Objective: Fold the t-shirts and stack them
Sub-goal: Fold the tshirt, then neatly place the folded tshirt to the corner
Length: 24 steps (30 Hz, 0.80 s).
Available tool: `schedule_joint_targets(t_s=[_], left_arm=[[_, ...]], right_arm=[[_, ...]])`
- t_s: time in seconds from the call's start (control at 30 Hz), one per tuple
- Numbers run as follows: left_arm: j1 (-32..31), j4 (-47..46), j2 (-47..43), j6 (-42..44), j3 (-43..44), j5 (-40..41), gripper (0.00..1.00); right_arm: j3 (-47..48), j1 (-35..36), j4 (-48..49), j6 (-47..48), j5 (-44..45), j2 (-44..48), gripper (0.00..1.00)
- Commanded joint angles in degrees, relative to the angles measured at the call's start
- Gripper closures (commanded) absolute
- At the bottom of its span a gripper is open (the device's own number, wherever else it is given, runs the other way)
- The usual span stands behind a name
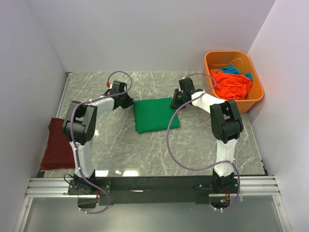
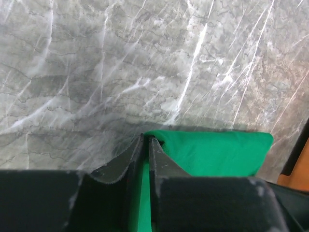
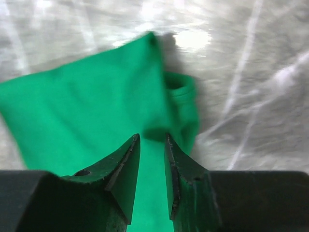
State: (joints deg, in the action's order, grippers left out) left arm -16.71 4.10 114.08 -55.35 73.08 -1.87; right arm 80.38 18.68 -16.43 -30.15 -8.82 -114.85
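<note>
Maroon t-shirt (image 1: pixel 58 145): I see it lying flat and folded at the far left edge of the surface (image 1: pixel 120 140), well apart from the other cloth.

Left pincer (image 2: pixel 147 139): it is low at the far left corner of the green t-shirt (image 1: pixel 155 115). In the wrist view the two fingers are drawn almost together with a strip of green cloth between them, so I read it as clamped on that corner.

Green t-shirt: it is folded into a compact rectangle and lies flat near the middle of the surface, between the two arms. The top layer looks smooth. A doubled hem or sleeve edge shows at its far right corner in the right wrist view.

Right pincer (image 3: pixel 152 137): it is at the far right corner of the green t-shirt. The fingers stand a narrow gap apart over the cloth. I cannot tell whether they touch it.

Orange tub (image 1: pixel 226 52): it sits in the far right corner of the surface, against the wall.

Orange t-shirt (image 1: pixel 232 86): it is crumpled inside the tub and fills most of it.

Blue t-shirt (image 1: pixel 233 69): it is bunched in the tub behind the orange one and only partly visible.
</note>
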Motion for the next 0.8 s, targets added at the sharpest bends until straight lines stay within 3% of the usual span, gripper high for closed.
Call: schedule_joint_targets(t_s=[0.0,0.2,0.27,0.3,0.4,0.5,0.6,0.77], left_arm=[[0.0,-1.6,-3.5,-0.4,0.8,1.2,0.84],[0.8,-0.3,-5.4,0.9,0.2,0.1,0.82],[0.8,-1.7,-6.0,1.1,-1.7,-2.3,0.75],[0.8,-2.4,-7.4,0.9,-3.0,-2.9,0.63],[0.8,-5.2,-9.8,0.2,-8.5,-5.9,0.48],[0.8,-7.0,-12.5,0.7,-12.8,-7.9,0.38],[0.7,-9.9,-14.2,1.6,-17.2,-11.1,0.32],[0.8,-11.0,-11.9,2.1,-19.1,-15.4,0.31]], right_arm=[[1.4,-2.1,-1.0,0.8,-1.1,-2.0,0.67],[1.9,-3.1,-1.2,0.8,-1.6,-5.1,0.72],[1.9,-3.3,-1.2,0.8,-1.9,-5.2,0.72],[1.9,-3.5,-1.1,0.9,-2.2,-5.3,0.72],[2.6,-3.6,-1.3,1.1,-2.6,-5.8,0.72],[3.1,-3.8,-1.7,1.1,-2.9,-6.2,0.72],[3.1,-3.8,-1.4,1.0,-3.3,-6.3,0.72],[3.2,-3.7,-1.4,1.1,-3.6,-6.4,0.73]])
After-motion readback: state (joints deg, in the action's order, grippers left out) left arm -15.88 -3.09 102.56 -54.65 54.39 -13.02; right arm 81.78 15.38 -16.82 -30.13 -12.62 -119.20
